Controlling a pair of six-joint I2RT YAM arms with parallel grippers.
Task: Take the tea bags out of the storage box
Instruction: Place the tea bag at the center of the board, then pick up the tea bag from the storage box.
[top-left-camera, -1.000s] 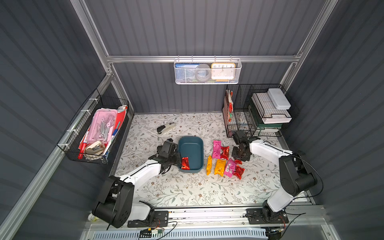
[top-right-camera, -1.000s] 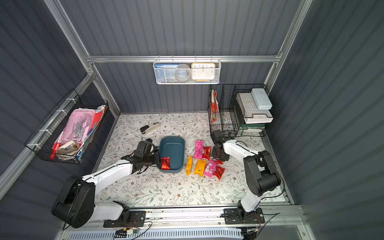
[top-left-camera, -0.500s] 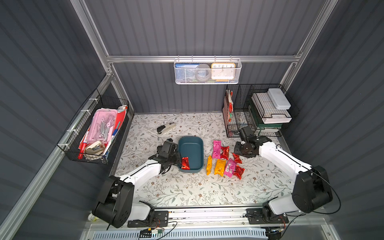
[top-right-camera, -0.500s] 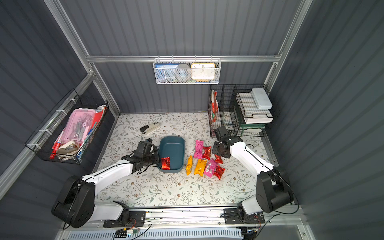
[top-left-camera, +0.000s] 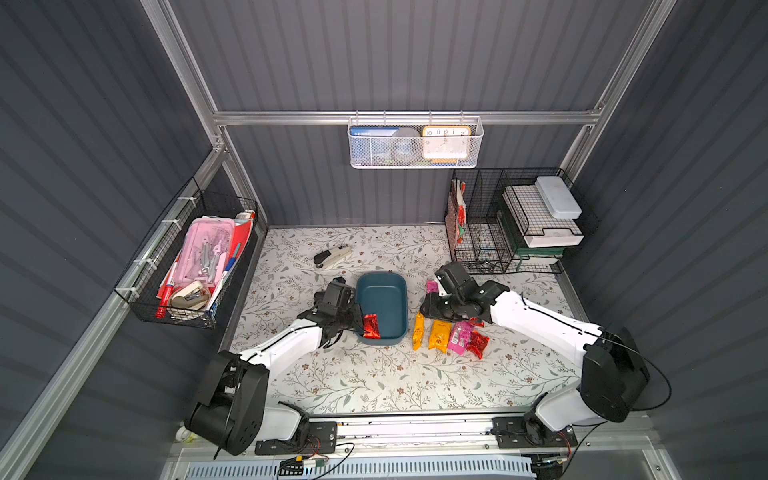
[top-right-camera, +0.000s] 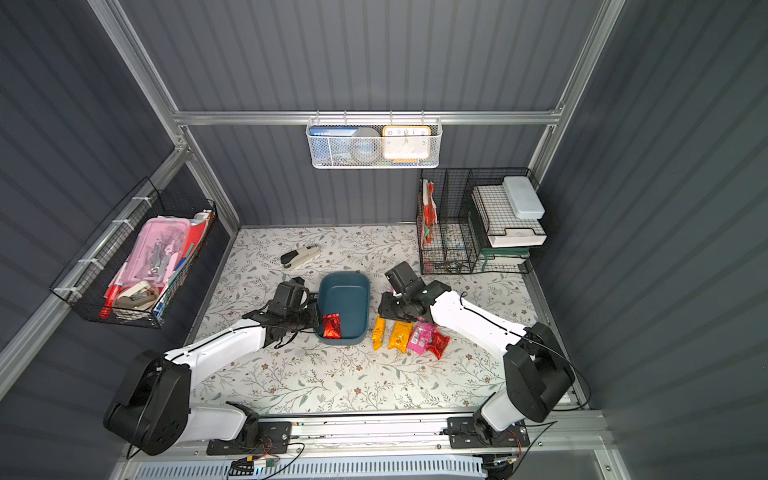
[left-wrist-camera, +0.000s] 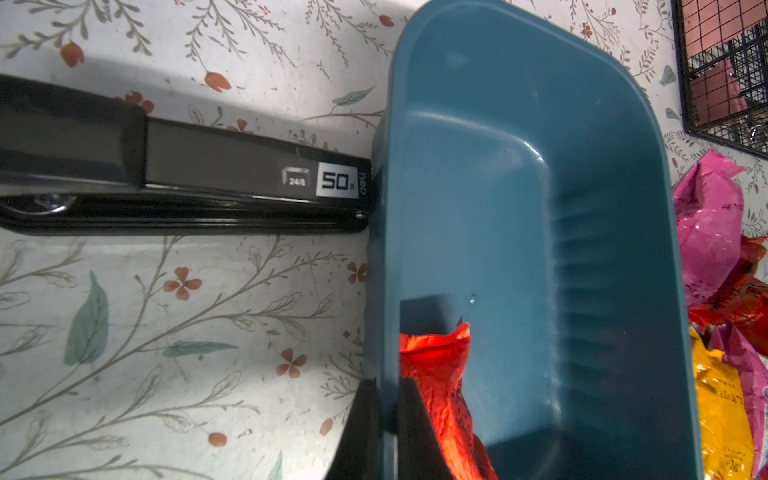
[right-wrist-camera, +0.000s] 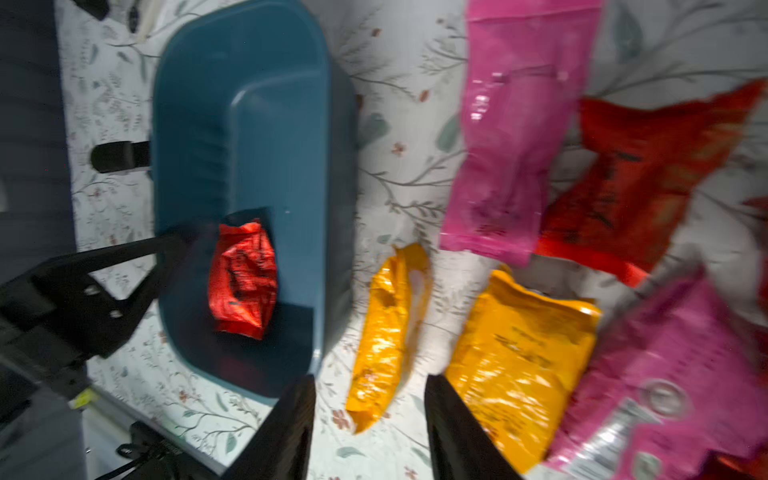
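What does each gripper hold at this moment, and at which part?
The left gripper pinches the storage box by its side wall, beside the red tea bag. The right gripper is open and holds nothing.

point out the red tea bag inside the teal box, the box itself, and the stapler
red tea bag (top-left-camera: 370, 326): in a top view, on the middle of its crinkled foil
teal box (top-left-camera: 384, 293): in a top view, on the bare floor inside it
stapler (top-left-camera: 336, 254): in a top view, on the middle of its beige top
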